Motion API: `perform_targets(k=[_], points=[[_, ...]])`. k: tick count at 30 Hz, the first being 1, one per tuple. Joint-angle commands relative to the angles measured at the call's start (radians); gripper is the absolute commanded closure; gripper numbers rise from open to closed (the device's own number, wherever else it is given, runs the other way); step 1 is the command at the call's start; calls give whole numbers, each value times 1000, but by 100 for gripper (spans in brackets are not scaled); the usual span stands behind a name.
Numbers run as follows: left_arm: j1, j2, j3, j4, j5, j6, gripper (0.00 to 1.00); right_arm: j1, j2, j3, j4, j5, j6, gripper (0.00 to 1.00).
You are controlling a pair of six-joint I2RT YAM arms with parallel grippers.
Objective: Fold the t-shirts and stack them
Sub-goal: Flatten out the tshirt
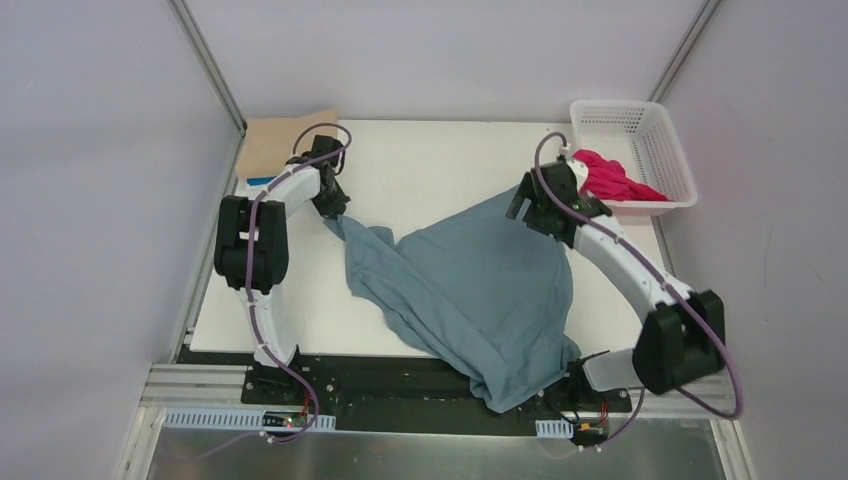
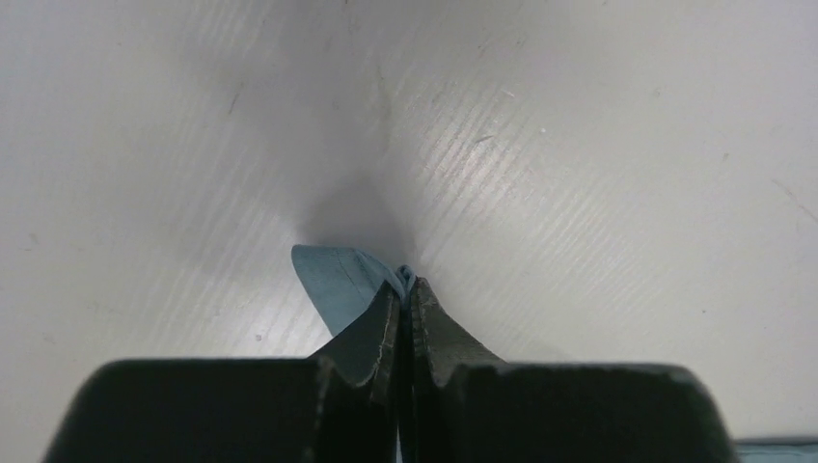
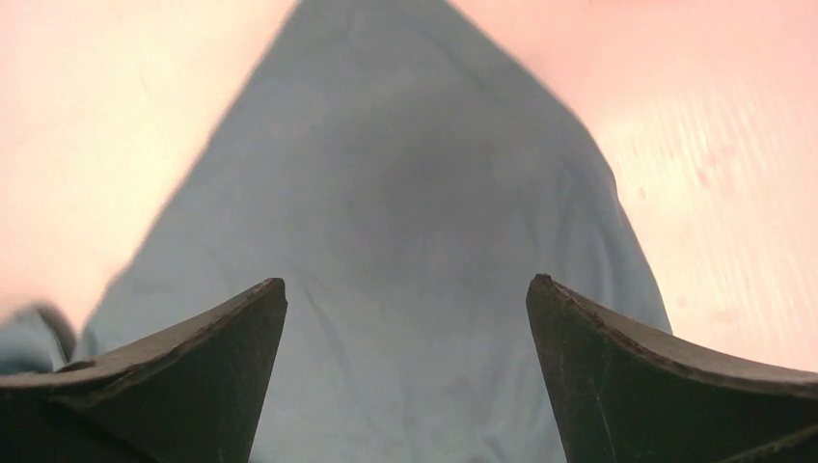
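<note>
A dusty teal-blue t-shirt (image 1: pixel 470 290) sprawls across the centre of the white bench (image 1: pixel 430 150), its lower end hanging past the bench's bottom edge. The left pincer (image 2: pixel 405 289), closed tight, pinches the shirt's left corner. The right pincer (image 3: pixel 405 285) gapes wide above the cloth, holding nothing. Upper right, a magenta-red t-shirt (image 1: pixel 610 178) lies in a white basket (image 1: pixel 660 140).

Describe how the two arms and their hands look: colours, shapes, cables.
Both the left arm and right arm have white tubular links joined by blocky black joints, with a purple cable looping along each. The left hand and right hand each have two dark, tapered, wedge-shaped fingers.
</note>
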Motion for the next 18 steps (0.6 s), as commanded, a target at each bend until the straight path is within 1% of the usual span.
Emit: perform_targets(k=[1,5,7,10,11,15,18], points=[[-7,-124,9,41,-56,99,100,-70,237,224,76,-52,-78,1],[-8,-149,-48,148,106,165,100,-131,495,450,71,-108,-100,1],[-8,-153,-72,180,133,181,100,-151,627,582,29,-116,-127,1],[-9,-168,-104,207,134,198,100,-171,803,804,-64,-96,-161,1],[-8,-174,-117,215,151,202,100,-179,862,850,-76,-98,-170,1],[-8,-203,-153,241,177,213,100,-204,984,990,-130,-108,-192,5],[-8,-222,-174,261,192,216,100,-209,1026,1015,-148,-122,-209,7]])
